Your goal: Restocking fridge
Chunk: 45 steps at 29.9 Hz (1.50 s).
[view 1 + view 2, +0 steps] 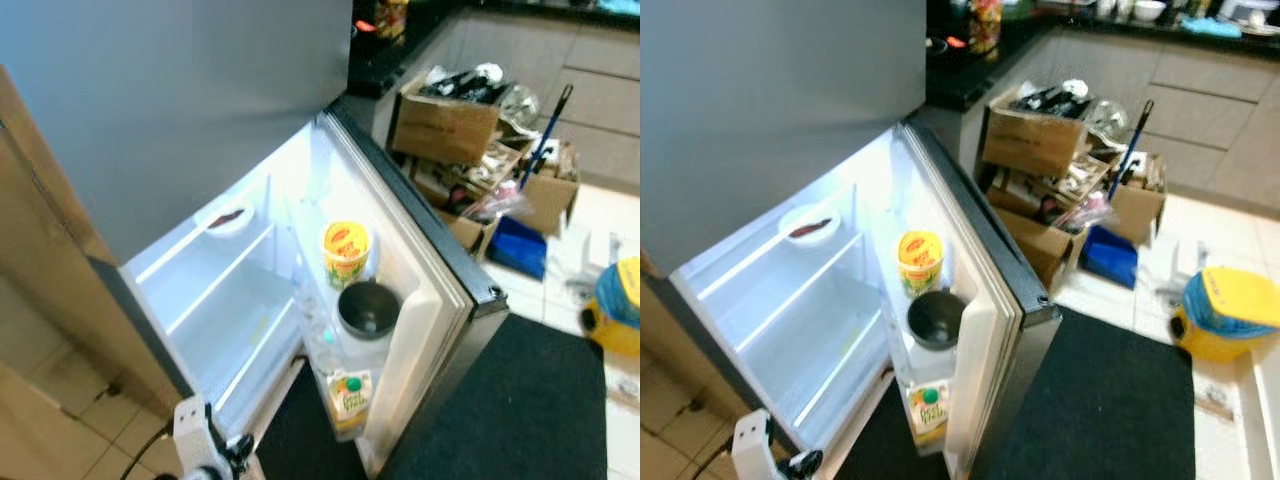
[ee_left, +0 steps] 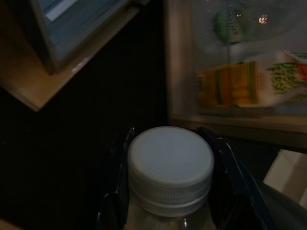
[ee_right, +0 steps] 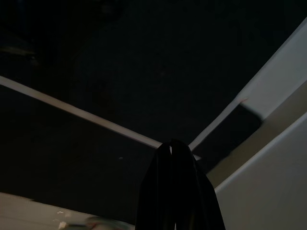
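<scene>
The fridge (image 1: 230, 290) stands open, lit inside, with its door (image 1: 420, 270) swung to the right. The door shelves hold a yellow tub (image 1: 345, 250), a dark bowl (image 1: 368, 308), a clear bottle (image 1: 318, 335) and a juice carton (image 1: 350, 398). A white plate (image 1: 226, 217) with something dark on it rests on an inner shelf. In the left wrist view my left gripper (image 2: 167, 132) is shut on a clear bottle with a white cap (image 2: 170, 163), low in front of the juice carton (image 2: 240, 86). My right gripper (image 3: 172, 146) hangs shut in the dark.
A black mat (image 1: 510, 410) covers the floor by the door. Beyond it stand cardboard boxes (image 1: 445, 125) full of clutter, a blue-handled mop (image 1: 545, 135), a blue dustpan (image 1: 520, 245) and a yellow and blue container (image 1: 615, 305). Wooden panelling (image 1: 40, 300) flanks the fridge's left.
</scene>
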Motion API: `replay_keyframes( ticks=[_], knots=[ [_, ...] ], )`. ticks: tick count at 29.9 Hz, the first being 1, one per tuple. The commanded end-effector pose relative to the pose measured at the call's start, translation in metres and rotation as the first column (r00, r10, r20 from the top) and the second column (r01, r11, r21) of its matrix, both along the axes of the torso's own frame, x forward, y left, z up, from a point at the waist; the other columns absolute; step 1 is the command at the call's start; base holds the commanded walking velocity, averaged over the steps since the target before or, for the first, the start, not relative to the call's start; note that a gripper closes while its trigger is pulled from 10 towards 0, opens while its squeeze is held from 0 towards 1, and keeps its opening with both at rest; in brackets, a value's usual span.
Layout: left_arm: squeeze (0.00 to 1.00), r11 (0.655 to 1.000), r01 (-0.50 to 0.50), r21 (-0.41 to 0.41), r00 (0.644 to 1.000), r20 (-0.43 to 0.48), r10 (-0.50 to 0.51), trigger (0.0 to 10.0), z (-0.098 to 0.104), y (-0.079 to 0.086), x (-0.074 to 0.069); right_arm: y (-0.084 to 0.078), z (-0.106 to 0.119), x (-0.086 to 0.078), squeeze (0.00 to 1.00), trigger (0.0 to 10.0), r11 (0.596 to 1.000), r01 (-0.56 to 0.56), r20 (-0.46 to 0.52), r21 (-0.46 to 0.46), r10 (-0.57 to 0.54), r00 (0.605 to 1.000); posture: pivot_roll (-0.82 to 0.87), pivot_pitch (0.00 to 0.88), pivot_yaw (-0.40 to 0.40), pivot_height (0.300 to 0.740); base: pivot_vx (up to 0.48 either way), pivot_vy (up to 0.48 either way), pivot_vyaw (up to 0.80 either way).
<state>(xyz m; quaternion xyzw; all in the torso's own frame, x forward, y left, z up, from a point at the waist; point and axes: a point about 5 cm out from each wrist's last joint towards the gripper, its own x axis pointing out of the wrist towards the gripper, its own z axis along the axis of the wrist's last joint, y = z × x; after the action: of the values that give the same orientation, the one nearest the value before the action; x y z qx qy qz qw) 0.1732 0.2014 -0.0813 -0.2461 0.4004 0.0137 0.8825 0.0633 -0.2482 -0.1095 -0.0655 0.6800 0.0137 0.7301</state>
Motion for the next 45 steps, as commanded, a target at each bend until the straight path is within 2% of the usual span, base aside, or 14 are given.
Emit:
replay_keyframes(
  ticks=[1,14,20,21,22,24,25,29,34,35,38,42,44,45],
  knots=[
    [0.00,1.000,0.022,0.001,1.000,0.005,-0.022,10.0,0.001,-0.005,0.004,-0.004,0.001,-0.002,0.00,10.0,1.000,0.002,-0.002,-0.012,-0.002,1.000,-0.08,0.029,0.030,0.740,0.000,0.000,-0.77],
    [0.00,1.000,-0.011,-0.019,0.999,0.040,0.012,10.0,0.005,-0.009,0.013,-0.007,0.002,0.000,0.00,10.0,1.000,0.001,0.026,-0.005,-0.001,1.000,-0.08,0.031,0.025,0.740,0.000,-0.272,-0.06],
    [0.00,0.997,-0.080,-0.016,0.992,0.100,0.082,10.0,0.013,-0.005,0.029,-0.006,0.002,0.000,0.00,10.0,1.000,-0.008,0.026,-0.001,0.008,1.000,-0.08,0.035,0.023,0.740,0.000,0.000,0.00],
    [0.00,0.991,-0.128,-0.030,0.977,0.168,0.131,10.0,0.024,-0.002,0.045,-0.006,0.002,0.000,0.00,10.0,1.000,-0.013,0.027,-0.002,0.013,1.000,-0.09,0.042,0.021,0.740,0.000,0.000,0.00],
    [0.00,0.991,-0.128,-0.030,0.977,0.168,0.131,10.0,0.024,-0.002,0.045,-0.006,0.002,0.000,0.00,10.0,1.000,-0.013,0.027,-0.002,0.013,1.000,-0.09,0.042,0.021,0.740,0.000,0.000,0.00],
    [0.00,0.982,-0.180,-0.059,0.950,0.248,0.189,10.0,0.038,0.004,0.063,-0.006,0.002,0.000,0.00,10.0,1.000,-0.016,0.028,-0.003,0.016,0.999,-0.09,0.042,0.020,0.740,0.000,0.000,0.00],
    [0.00,0.967,-0.234,-0.106,0.901,0.349,0.256,10.0,0.057,0.013,0.085,-0.005,0.002,0.001,0.00,10.0,1.000,-0.019,0.030,-0.003,0.019,0.999,-0.08,0.046,0.021,0.740,0.000,0.000,0.00],
    [0.00,0.944,-0.287,-0.161,0.841,0.429,0.329,10.0,0.076,0.025,0.101,-0.005,0.001,0.002,0.00,10.0,1.000,-0.028,0.030,-0.001,0.028,0.999,-0.08,0.046,0.021,0.740,0.000,0.000,0.00],
    [0.00,0.875,-0.349,-0.336,0.700,0.527,0.481,10.0,0.107,0.042,0.124,-0.003,0.001,0.002,0.00,10.0,0.999,-0.039,0.029,0.000,0.039,0.999,-0.08,0.050,0.024,0.740,0.000,0.000,0.00],
    [0.00,0.830,-0.290,-0.476,0.625,0.563,0.541,10.0,0.123,0.041,0.136,-0.003,0.001,0.002,0.00,10.0,0.999,-0.043,0.029,0.001,0.043,0.999,-0.08,0.053,0.024,0.740,0.000,0.000,0.00],
    [0.00,0.796,-0.197,-0.572,0.592,0.578,0.561,10.0,0.133,0.033,0.144,-0.002,0.001,0.003,0.00,10.0,0.999,-0.046,0.028,0.002,0.046,0.999,-0.08,0.053,0.024,0.740,0.000,0.000,0.00],
    [0.00,0.772,-0.111,-0.626,0.597,0.579,0.555,10.0,0.137,0.022,0.147,-0.001,0.001,0.003,0.00,10.0,0.999,-0.049,0.028,0.002,0.049,0.998,-0.08,0.054,0.024,0.740,0.000,0.000,0.00],
    [0.00,0.706,0.114,-0.699,0.629,0.601,0.493,10.0,0.144,-0.010,0.152,0.000,0.000,0.003,0.00,10.0,0.999,-0.054,0.027,0.003,0.054,0.998,-0.08,0.056,0.026,0.740,0.000,0.000,0.00],
    [0.00,0.706,0.114,-0.699,0.629,0.601,0.493,10.0,0.144,-0.010,0.152,0.000,0.000,0.003,0.00,10.0,0.999,-0.054,0.027,0.003,0.054,0.998,-0.08,0.056,0.026,0.740,0.000,0.000,0.00]
  ],
)
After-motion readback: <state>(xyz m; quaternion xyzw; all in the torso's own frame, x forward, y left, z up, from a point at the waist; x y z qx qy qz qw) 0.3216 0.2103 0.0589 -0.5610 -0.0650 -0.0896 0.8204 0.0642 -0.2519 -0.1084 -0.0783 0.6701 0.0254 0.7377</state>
